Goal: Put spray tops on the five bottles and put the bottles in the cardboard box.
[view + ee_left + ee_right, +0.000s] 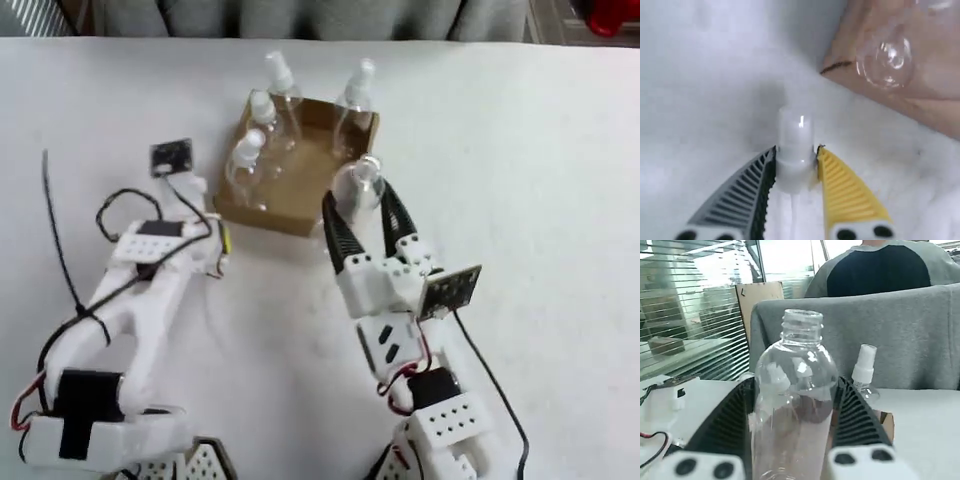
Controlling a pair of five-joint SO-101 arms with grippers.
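Observation:
A clear bottle (pixel 794 390) with a bare threaded neck stands upright in my right gripper (pixel 795 440), whose black fingers are shut on its body. From above, this bottle (pixel 360 180) and the right gripper (pixel 358 197) sit at the front right corner of the cardboard box (pixel 262 212). The box holds several clear bottles with white spray tops, one of them (pixel 247 152) near its left wall. My left gripper (pixel 796 159) is shut on a white spray top (pixel 796 145), low over the table just off the box's front left corner (pixel 880 95); seen from above, the left gripper (pixel 218 245) is there.
The table is covered in white cloth. A capped bottle (pixel 863 367) rises behind the held one. Both arms' cables trail over the near table. A grey padded edge runs along the table's far side.

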